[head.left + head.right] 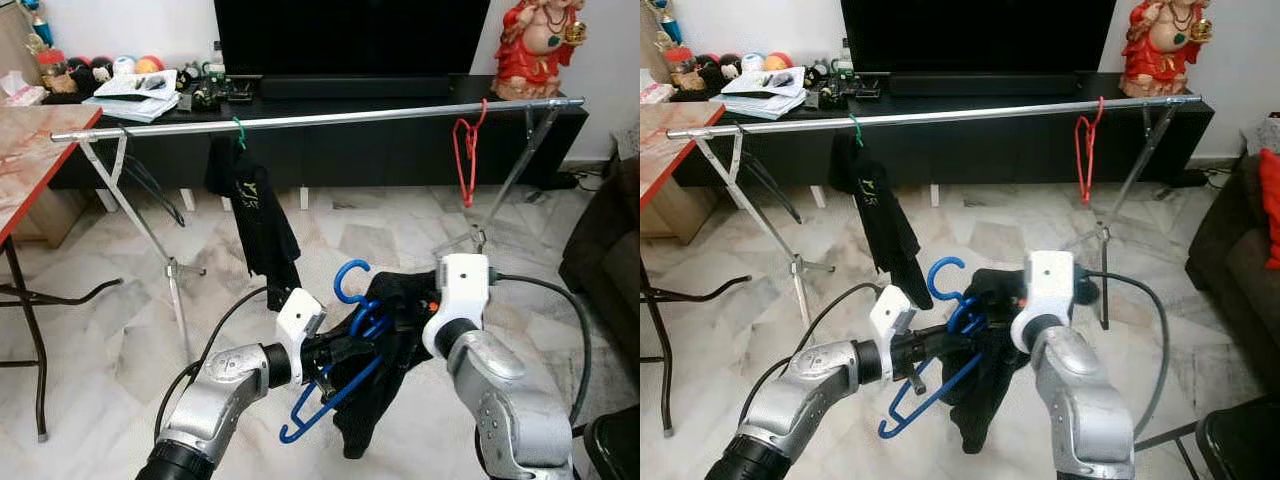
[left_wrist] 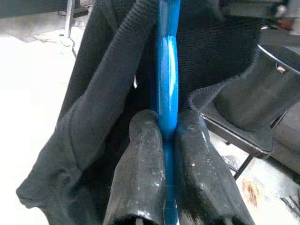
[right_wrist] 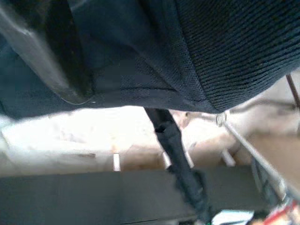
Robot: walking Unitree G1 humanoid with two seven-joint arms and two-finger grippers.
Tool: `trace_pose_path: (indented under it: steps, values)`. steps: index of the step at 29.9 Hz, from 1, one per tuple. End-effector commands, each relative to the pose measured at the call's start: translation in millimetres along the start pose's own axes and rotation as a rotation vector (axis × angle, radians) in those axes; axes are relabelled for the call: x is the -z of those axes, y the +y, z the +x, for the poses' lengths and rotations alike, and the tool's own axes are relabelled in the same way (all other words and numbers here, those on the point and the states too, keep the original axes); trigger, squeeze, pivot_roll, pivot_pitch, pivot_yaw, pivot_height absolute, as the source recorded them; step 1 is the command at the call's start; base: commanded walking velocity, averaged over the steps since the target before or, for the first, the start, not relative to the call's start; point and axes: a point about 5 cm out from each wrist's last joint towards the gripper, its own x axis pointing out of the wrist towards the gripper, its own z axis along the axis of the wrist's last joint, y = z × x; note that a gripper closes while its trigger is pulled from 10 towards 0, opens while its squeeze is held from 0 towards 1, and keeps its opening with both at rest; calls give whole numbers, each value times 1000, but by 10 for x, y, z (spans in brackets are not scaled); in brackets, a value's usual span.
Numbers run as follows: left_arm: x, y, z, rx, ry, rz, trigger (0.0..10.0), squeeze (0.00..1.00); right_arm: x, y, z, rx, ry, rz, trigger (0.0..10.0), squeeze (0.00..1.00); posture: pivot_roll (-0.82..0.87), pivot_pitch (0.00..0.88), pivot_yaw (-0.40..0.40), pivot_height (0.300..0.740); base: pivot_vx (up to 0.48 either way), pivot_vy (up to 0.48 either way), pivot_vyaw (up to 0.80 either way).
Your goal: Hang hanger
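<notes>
Marble-tiled floor (image 1: pixel 90 330), living room. Long metal rail (image 1: pixel 330 117) on splayed legs runs across in front of a low black TV cabinet (image 1: pixel 400 140). On the rail: a black garment on a green hook (image 1: pixel 262 225) toward its left end, an empty red hanger (image 1: pixel 467 155) toward its right end. Red-topped table (image 1: pixel 30 150) at the room's left edge; red figurine (image 1: pixel 530 45) at the cabinet's right end; books and small clutter at its left end.

Both arms raised ahead of the robot, below and well short of the rail. Left gripper (image 2: pixel 168 140): fingers (image 2: pixel 140 178) pressed together on the blue hanger (image 1: pixel 335 385), pinching its bar between them. Hanger is tilted, hook (image 1: pixel 348 280) pointing up, lower corner dropping toward the floor. Dark knit garment (image 1: pixel 385 350) is draped over it and hangs between the two arms.

Right gripper (image 1: pixel 425 300) sits against the upper part of the same garment. Right wrist view shows dark knit cloth close across the lens; cannot tell whether its fingers are spread or closed.
</notes>
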Motion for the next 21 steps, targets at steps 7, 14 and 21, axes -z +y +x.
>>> trace_pose_path:
  steps: [7, 14, 21]
  values:
    - [-230, -4, 118, -51, -136, 12, 10000, 0, -42, 300, -116, -152, -3, -6, 10000, 0, -156, 94, -25, 740, 0, 0, 0]
    - [-365, 177, 122, -237, -231, 1, 10000, 0, 47, 237, -247, -110, 43, -105, 10000, 0, -165, 97, -24, 740, 0, 0, 0]
    - [-529, 429, 24, -504, -368, -35, 10000, 0, 211, 1, -327, 79, 94, -76, 10000, 0, -167, 98, -24, 740, 0, 0, 0]
